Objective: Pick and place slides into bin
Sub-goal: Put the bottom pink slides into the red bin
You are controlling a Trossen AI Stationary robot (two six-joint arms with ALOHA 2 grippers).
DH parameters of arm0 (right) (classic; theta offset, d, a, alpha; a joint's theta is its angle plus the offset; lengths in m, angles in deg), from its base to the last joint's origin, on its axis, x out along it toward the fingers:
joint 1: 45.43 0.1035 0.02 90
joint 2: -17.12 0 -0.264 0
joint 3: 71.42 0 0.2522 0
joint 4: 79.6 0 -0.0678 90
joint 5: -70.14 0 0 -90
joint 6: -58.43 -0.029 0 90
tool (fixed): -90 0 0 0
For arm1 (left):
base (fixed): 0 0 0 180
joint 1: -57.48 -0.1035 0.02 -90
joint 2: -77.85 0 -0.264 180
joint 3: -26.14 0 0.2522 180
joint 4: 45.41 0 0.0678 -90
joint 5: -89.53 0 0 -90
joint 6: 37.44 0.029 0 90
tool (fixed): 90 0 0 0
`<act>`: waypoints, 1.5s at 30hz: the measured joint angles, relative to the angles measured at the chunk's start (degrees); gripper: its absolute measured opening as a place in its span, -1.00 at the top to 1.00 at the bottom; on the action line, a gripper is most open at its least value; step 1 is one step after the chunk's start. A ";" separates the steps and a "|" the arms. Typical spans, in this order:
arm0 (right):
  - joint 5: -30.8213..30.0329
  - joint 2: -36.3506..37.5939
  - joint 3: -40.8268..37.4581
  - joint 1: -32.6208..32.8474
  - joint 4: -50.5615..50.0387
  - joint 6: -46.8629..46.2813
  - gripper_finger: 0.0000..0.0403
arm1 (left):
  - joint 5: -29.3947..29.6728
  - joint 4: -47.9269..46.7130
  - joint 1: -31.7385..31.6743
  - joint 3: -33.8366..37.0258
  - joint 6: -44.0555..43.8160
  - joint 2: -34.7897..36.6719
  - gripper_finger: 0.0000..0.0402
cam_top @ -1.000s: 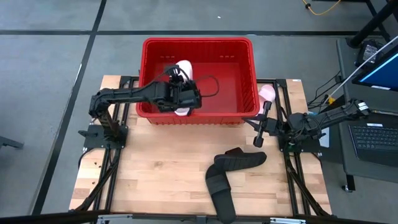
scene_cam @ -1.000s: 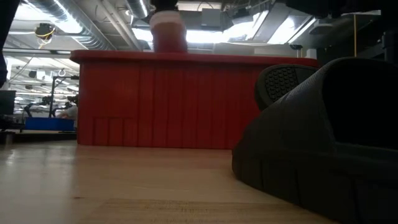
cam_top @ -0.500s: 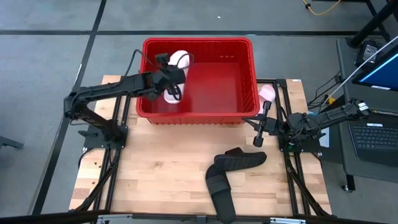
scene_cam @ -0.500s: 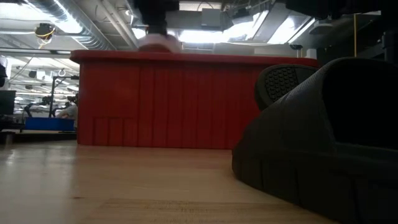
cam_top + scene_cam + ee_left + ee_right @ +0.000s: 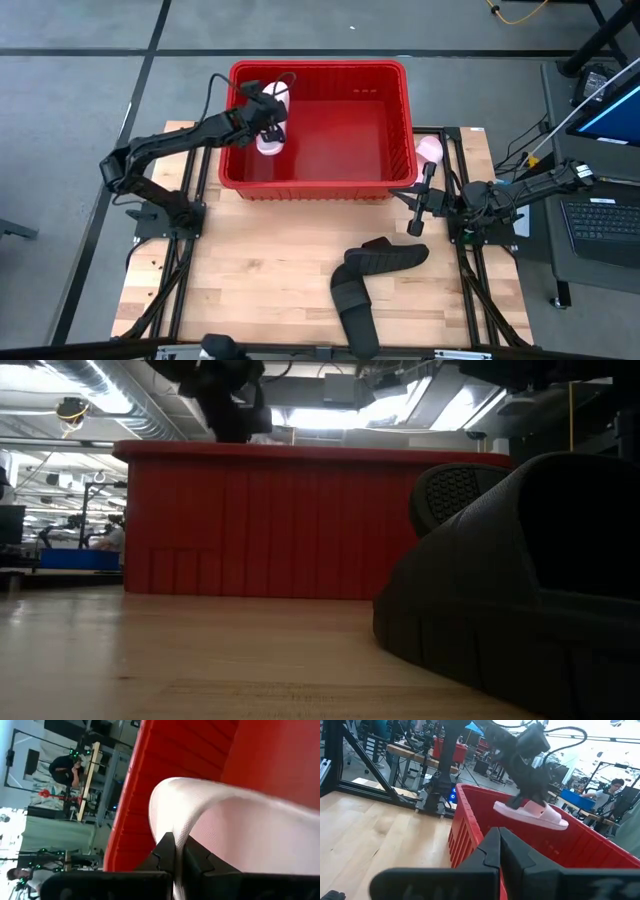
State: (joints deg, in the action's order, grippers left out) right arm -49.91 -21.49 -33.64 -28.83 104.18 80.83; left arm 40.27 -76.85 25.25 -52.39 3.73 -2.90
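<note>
One pink slide (image 5: 270, 140) is hanging inside the bin's (image 5: 318, 186) left side, about midway along the wall, pinched by its strap in my left gripper (image 5: 262, 112). Fingers (image 5: 172, 851) are squeezed tight on the thin strap edge, as the left wrist view shows. It hasn't been let go yet.

2nd pink slide (image 5: 430, 150) sits outside the bin, just beside its right wall. Two black slides (image 5: 365, 280) lie on the table (image 5: 230, 280) near the front, touching each other, well apart from the bin.

Right gripper (image 5: 416, 208) waits near the bin's front-right corner, fingers shut, nothing in it.

What could go wrong, I think:
- Grip is only on a bit of strap, so the slide may swing or slip out early.
- It hangs close to the left wall. If I let go there it could hit the rim and tip out, or land standing up vs flat.
- If it lands crooked, less room for the other 3.
- Coming back out, the arm could bump the bin wall and push it.
</note>
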 joint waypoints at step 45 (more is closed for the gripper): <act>-0.02 0.00 0.00 -12.83 -0.22 3.64 0.97 | -4.61 7.17 -10.73 5.83 11.02 -13.94 0.98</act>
State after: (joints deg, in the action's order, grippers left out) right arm -49.93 -21.49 -33.64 -41.66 103.96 84.47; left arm 35.67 -69.68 14.52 -46.56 14.75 -16.84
